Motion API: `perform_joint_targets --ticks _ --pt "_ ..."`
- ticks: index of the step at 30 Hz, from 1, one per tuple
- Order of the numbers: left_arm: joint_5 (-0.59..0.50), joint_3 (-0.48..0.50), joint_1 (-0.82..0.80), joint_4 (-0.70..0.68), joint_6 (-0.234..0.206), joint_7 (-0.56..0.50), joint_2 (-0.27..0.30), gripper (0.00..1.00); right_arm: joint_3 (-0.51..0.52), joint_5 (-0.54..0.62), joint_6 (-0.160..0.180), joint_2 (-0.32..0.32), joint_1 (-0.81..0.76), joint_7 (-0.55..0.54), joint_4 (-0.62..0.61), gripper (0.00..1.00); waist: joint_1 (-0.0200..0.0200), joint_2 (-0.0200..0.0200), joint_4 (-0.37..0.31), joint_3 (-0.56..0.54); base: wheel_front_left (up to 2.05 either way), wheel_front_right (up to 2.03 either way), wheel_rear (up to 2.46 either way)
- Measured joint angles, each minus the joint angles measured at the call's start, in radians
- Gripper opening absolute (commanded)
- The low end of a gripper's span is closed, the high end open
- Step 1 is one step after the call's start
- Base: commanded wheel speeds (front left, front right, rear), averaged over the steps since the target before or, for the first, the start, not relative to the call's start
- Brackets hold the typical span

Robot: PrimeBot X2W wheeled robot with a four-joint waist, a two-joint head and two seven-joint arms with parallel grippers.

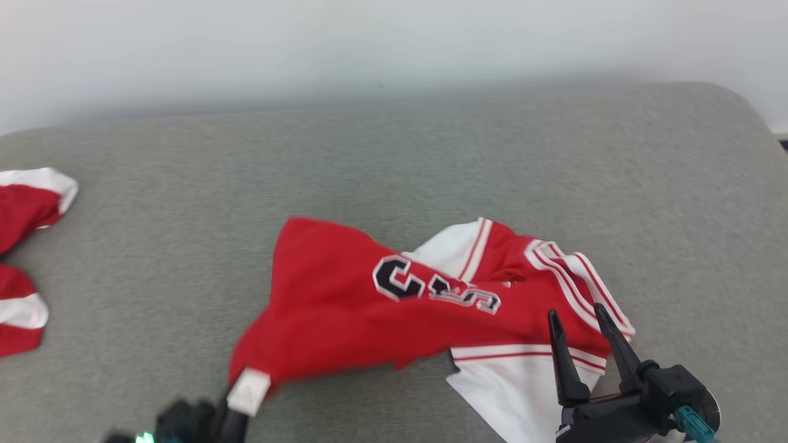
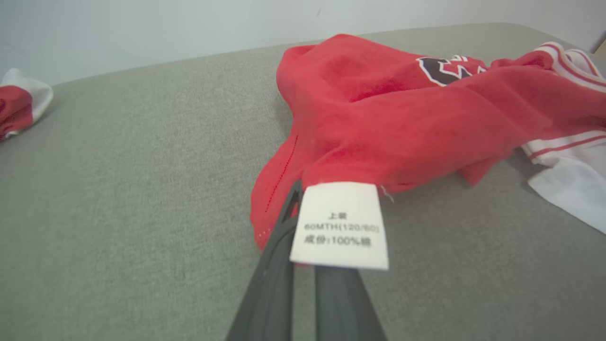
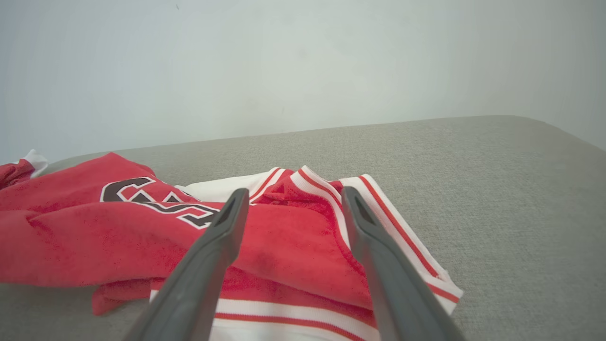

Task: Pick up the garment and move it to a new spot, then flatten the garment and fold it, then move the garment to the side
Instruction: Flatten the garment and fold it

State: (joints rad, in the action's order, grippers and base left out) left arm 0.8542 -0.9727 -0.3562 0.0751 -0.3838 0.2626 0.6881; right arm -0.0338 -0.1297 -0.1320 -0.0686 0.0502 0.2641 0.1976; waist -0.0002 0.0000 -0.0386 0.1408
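Layout, left to right. Spare cloth (image 1: 28,203), red and white, at the far left edge, well apart from the work; two patches visible, whether one piece or two not to be told. Left hand (image 1: 237,412), lower left, fingers pressed together on the near left corner of the garment (image 1: 345,307), pinching red fabric just behind the white care label (image 2: 338,225); corner apparently raised a little off the grey fabric surface (image 1: 431,154).

Garment crumpled, lying from centre to right of the surface, long axis running left to right from the pinched corner, past the black lettering (image 1: 431,286), to the red-and-white striped trim (image 1: 578,277). Right hand (image 1: 575,311), lower right, fingers spread wide and holding nothing, pointing away from the robot over the striped right end; contact with the fabric not discernible.

Deciding relation: garment stretched between the two hands, left end gripped, free right end directly ahead of and beneath the open right fingers, hence right hand the nearer to it. Probably a release by the left hand due next, before any closing of the right.

Count: two hands, one garment in work, one label, one block of lettering, one spare cloth or perhaps two.
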Motion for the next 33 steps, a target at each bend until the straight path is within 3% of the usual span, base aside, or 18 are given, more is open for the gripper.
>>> perform_joint_targets --ticks 3,6,8,9,14,20,26,30,33 --pt "-0.002 0.016 0.079 -0.01 -0.017 0.0 -0.025 0.0 0.002 0.0 0.0 -0.002 -0.001 0.0 0.0 1.0 0.0 0.0 0.024 -0.01 0.0 0.0 0.0" --pt "-0.004 0.056 0.175 -0.01 -0.011 0.0 -0.087 0.0 -0.002 -0.001 0.0 -0.006 -0.012 0.0 0.001 1.0 0.0 0.0 0.051 -0.027 0.0 0.0 0.0" --pt "-0.018 0.074 0.214 0.015 0.012 0.0 -0.11 0.5 -0.001 -0.001 0.0 -0.01 -0.023 0.0 0.002 1.0 0.0 0.0 0.064 -0.04 0.0 0.0 0.0" --pt "-0.028 0.088 0.226 0.028 0.022 0.0 -0.119 1.0 -0.001 -0.001 0.0 -0.011 -0.027 0.0 0.002 1.0 0.0 -0.0001 0.07 -0.047 0.0 0.0 0.0" --pt "-0.056 0.214 0.288 0.026 0.055 0.0 -0.186 1.0 -0.003 -0.01 0.0 -0.015 -0.033 0.0 0.003 1.0 0.0 0.0 0.089 -0.074 0.0 0.0 0.0" --pt "-0.152 0.381 0.397 0.014 0.075 0.0 -0.169 1.0 0.005 -0.014 0.0 -0.014 -0.052 0.0 -0.002 1.0 0.0 -0.0001 0.101 -0.094 0.0 0.0 0.0" --pt "-0.228 0.464 0.421 -0.058 0.043 0.0 -0.172 1.0 0.004 -0.018 0.0 -0.012 -0.055 0.0 -0.002 1.0 0.0 -0.0001 0.102 -0.1 0.0 0.0 0.0" --pt "-0.307 0.568 0.421 -0.117 0.033 0.0 -0.219 1.0 0.004 -0.018 0.0 -0.015 -0.056 0.0 0.003 1.0 0.0002 0.0 0.1 -0.107 0.0 0.0 0.0" --pt "-0.335 0.616 0.421 -0.119 0.05 0.0 -0.256 1.0 0.003 -0.018 0.0 -0.023 -0.055 0.0 0.011 1.0 0.0002 0.0 0.098 -0.113 0.0 0.0 0.0"
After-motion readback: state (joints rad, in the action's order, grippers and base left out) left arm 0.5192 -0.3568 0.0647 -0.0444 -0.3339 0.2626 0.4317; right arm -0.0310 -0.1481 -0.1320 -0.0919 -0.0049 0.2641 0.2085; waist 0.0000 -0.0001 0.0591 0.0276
